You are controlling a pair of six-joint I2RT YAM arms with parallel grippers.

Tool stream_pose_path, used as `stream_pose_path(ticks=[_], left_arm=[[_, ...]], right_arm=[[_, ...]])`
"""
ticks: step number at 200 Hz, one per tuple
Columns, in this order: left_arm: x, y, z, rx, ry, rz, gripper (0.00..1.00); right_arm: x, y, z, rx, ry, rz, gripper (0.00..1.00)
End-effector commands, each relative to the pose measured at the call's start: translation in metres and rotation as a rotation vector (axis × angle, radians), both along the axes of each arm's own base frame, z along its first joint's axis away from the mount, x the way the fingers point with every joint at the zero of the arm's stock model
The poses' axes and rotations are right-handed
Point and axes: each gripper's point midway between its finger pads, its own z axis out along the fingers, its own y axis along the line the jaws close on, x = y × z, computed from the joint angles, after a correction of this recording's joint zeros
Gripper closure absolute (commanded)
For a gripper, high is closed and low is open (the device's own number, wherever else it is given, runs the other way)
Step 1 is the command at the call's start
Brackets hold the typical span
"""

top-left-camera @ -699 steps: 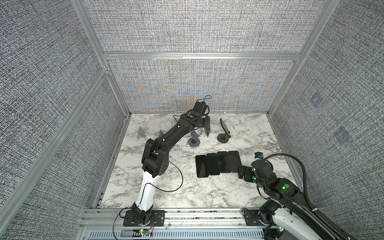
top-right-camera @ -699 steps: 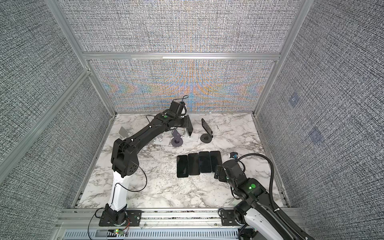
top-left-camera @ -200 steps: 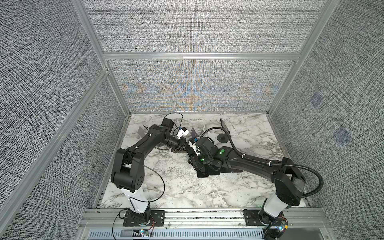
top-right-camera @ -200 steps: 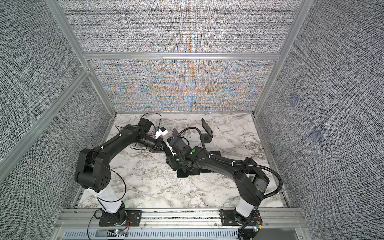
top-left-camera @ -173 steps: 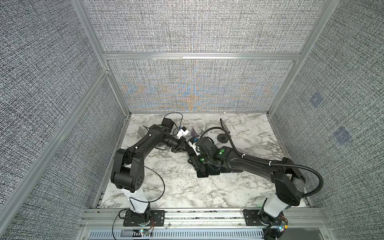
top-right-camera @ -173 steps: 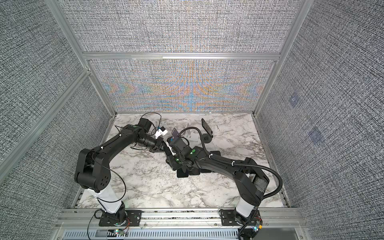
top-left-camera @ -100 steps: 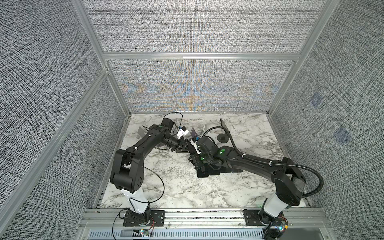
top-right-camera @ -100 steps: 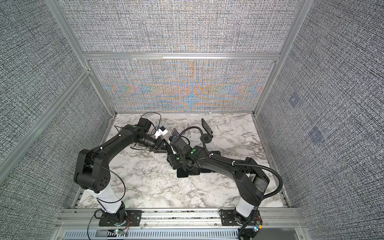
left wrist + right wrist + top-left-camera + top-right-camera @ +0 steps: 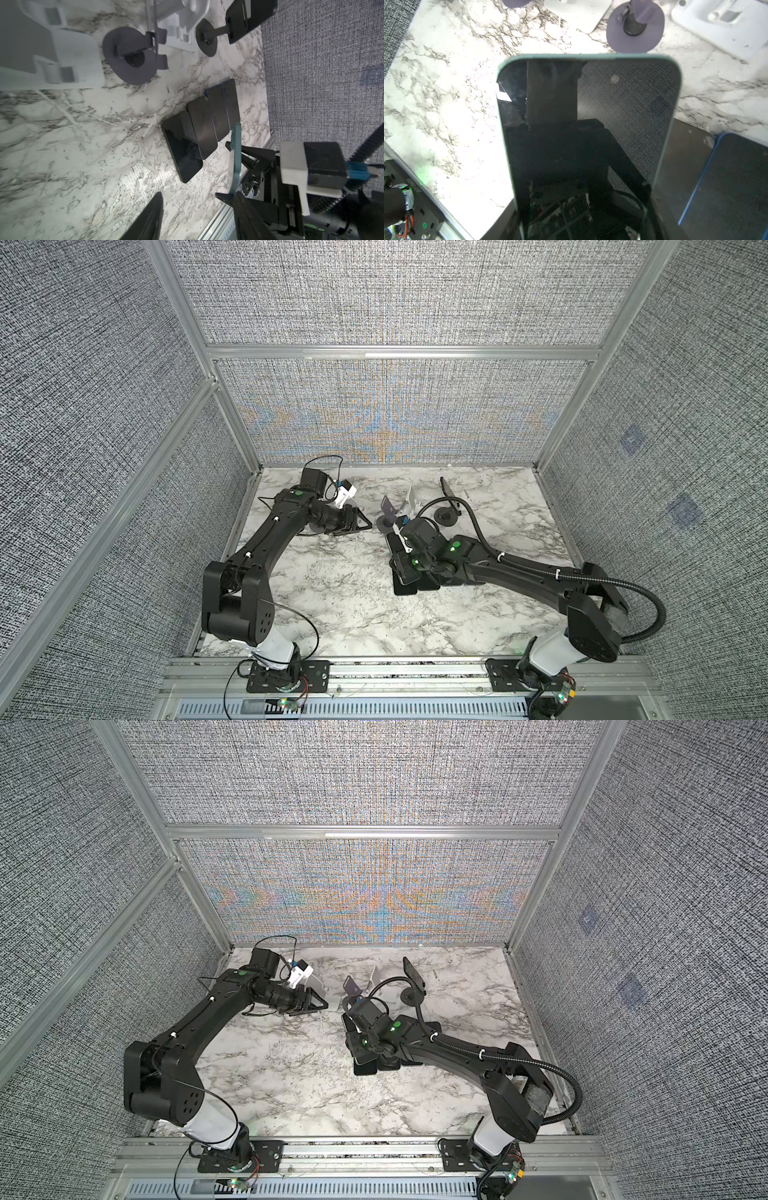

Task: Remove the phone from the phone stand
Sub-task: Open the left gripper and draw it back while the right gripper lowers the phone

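Note:
My right gripper point(image 9: 404, 572) is shut on the teal-edged phone point(image 9: 587, 135), which fills the right wrist view and hides the fingers there. In the left wrist view the phone point(image 9: 235, 158) shows edge-on between the right gripper's black fingers point(image 9: 249, 153), just above a row of dark phones point(image 9: 207, 124) lying flat. The purple phone stand point(image 9: 388, 514) stands empty behind it. My left gripper point(image 9: 360, 523) is open with nothing between its jaws, to the left of the stand and apart from the phone.
A black stand point(image 9: 446, 514) at the back carries another phone point(image 9: 448, 489). A white stand point(image 9: 409, 502) sits beside the purple one, and another white stand point(image 9: 320, 986) sits by the left wrist. A blue-edged phone point(image 9: 726, 187) lies in the row. Walls enclose three sides.
The left gripper has opened, let go of the phone and drawn back a little to the left. The phone stays in the right gripper, over the row of phones.

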Motion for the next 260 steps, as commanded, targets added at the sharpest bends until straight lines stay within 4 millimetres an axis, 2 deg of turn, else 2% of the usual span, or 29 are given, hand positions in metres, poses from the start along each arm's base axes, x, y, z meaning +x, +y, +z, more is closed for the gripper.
stream_pose_path(ticks=[1, 20, 37, 59, 91, 108, 127, 158, 184, 219, 260], left_arm=[[0.014, 0.01, 0.005, 0.03, -0.061, 0.065, 0.45], [0.018, 0.017, 0.007, 0.039, -0.078, 0.096, 0.45], [0.02, 0.021, 0.009, 0.045, -0.093, 0.118, 0.45], [0.022, 0.025, 0.011, 0.046, -0.106, 0.14, 0.45], [0.022, 0.026, 0.013, 0.039, -0.11, 0.148, 0.45], [0.023, 0.026, 0.015, 0.034, -0.112, 0.149, 0.45], [0.022, 0.026, 0.015, 0.031, -0.111, 0.149, 0.45], [0.022, 0.025, 0.017, 0.026, -0.114, 0.149, 0.45], [0.022, 0.025, 0.018, 0.024, -0.115, 0.15, 0.45], [0.023, 0.029, 0.021, 0.037, -0.132, 0.166, 0.45], [0.028, 0.047, 0.028, 0.068, -0.171, 0.234, 0.45]], right_arm=[[0.003, -0.008, 0.0, -0.006, 0.008, -0.093, 1.0], [0.005, -0.016, -0.004, -0.015, 0.02, -0.218, 1.0], [0.002, -0.012, -0.006, -0.026, 0.005, -0.278, 1.0], [0.0, -0.012, -0.004, -0.14, -0.031, -0.397, 1.0], [-0.005, 0.006, 0.006, -0.39, -0.14, -0.414, 1.0], [-0.006, 0.019, -0.004, -0.455, -0.107, -0.428, 1.0], [-0.006, 0.044, -0.016, -0.426, -0.062, -0.381, 1.0], [-0.01, 0.077, -0.037, -0.246, 0.038, -0.303, 1.0], [-0.008, 0.082, -0.055, -0.138, 0.118, -0.297, 1.0], [-0.003, 0.078, -0.063, -0.17, 0.129, -0.302, 1.0], [-0.004, 0.082, -0.07, -0.187, 0.145, -0.305, 1.0]])
